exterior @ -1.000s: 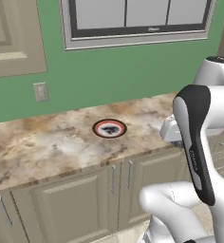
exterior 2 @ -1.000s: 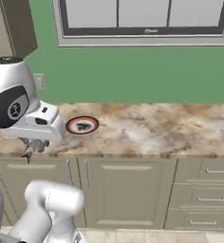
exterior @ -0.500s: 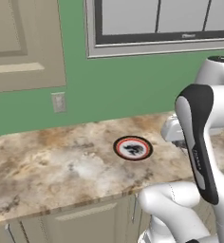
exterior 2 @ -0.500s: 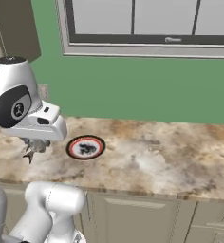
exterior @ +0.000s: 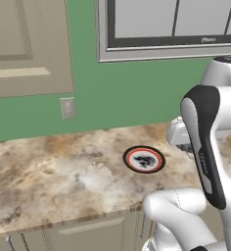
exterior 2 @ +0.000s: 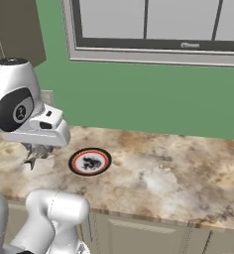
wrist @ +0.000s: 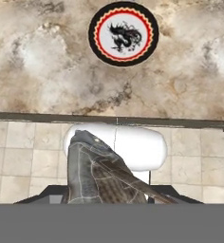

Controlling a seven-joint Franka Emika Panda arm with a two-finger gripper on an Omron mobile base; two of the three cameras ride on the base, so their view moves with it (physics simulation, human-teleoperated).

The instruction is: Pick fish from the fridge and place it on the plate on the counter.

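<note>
There was one plate (exterior: 144, 159) on the one counter (exterior: 49, 171), one fish (wrist: 102, 175), one wall outlet (exterior: 67, 108) and one window (exterior 2: 153, 30)

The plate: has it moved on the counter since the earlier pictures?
No. The plate keeps its place against the wall outlet; the whole view shifted, so the camera moved.

Even, soft, rendered light throughout, without glare or hard shadows. The tabletop (exterior: 63, 171) looks slightly coarse and pixelated; edges stay straight, undistorted.
</note>
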